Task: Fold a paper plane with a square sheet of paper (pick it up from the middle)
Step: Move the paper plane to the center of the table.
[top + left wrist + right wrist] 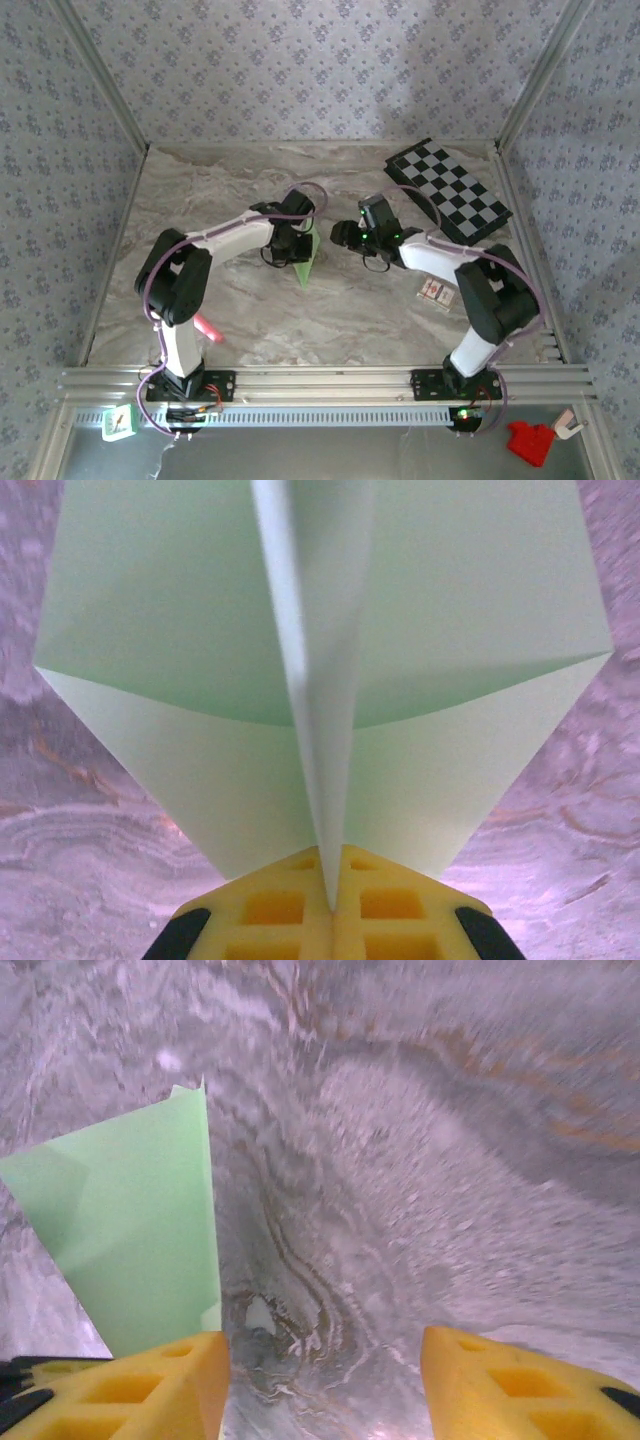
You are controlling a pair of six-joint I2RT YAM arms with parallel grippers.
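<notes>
The pale green paper plane (308,262), folded from the square sheet of paper, stands on edge at the middle of the marble table. My left gripper (299,241) is shut on its centre fold. In the left wrist view the yellow pads (270,912) of the left gripper (332,900) pinch the crease, and the two wings of the paper plane (200,630) spread out to either side. My right gripper (341,237) hangs just right of the paper, open and holding nothing. In the right wrist view the paper plane (130,1230) rises beside the left pad (170,1390) of the right gripper (325,1360).
A black-and-grey chequered board (450,190) lies at the back right. A pink marker (207,328) lies by the left arm's base. A small card (435,292) lies under the right arm. Patterned walls close in the table on three sides.
</notes>
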